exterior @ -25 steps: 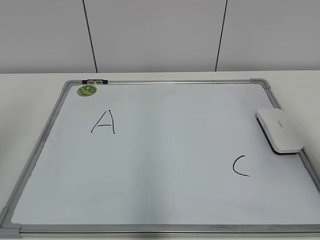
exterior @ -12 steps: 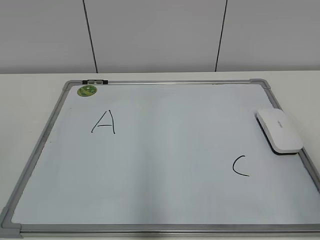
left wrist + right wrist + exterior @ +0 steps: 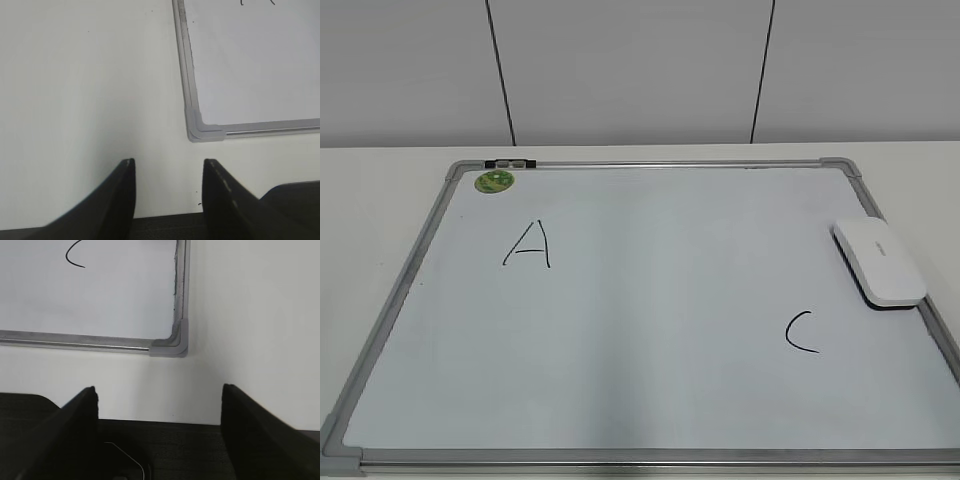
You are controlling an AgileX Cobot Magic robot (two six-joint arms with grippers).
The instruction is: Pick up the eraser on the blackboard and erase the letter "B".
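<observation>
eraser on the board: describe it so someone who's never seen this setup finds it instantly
Start with the blackboard, a big white board in a grey frame lying flat on the table. Go to its right edge, a little above the letter C. The eraser lies there: a glossy white rounded block with a dark underside, unlike the small round green magnet at the far left corner.

**Lighting and picture quality, quick rundown**

Everything is lit evenly and brightly, apparently from overhead. A soft sheen is seen on the blackboard (image 3: 650, 330), no harsh glare. Only a thin shadow is cast under the eraser (image 3: 880, 262). In both wrist views the dark jaws are rendered soft and slightly blurred, and the tabletop (image 3: 85, 85) is nearly washed out.
</observation>
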